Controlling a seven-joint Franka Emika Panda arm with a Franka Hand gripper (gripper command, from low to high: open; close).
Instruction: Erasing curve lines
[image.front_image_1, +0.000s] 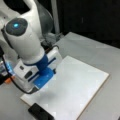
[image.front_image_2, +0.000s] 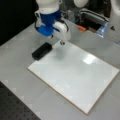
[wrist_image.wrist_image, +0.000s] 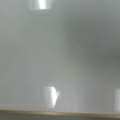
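The gripper (image.front_image_2: 47, 31) hangs above the whiteboard's (image.front_image_2: 75, 75) far left corner in a front view, the dark fingers on its blue mount pointing down toward the black eraser block (image.front_image_2: 42, 50); whether the jaws are open or closed I cannot tell, and nothing shows between them. In a front view the same blue gripper (image.front_image_1: 43, 79) sits over the board's (image.front_image_1: 75, 85) near left part, with the eraser (image.front_image_1: 40, 112) lying at the bottom edge — just off the board. The white arm (image.front_image_1: 23, 40) rises behind it, a lit blue ring on its top. The board lies flat on a grey table (image.front_image_2: 20, 45). The wrist view shows only the glossy board surface (wrist_image.wrist_image: 60, 62) with light reflections and its wooden edge (wrist_image.wrist_image: 60, 113) along the bottom. The curve lines cannot be made out on the board in any view.
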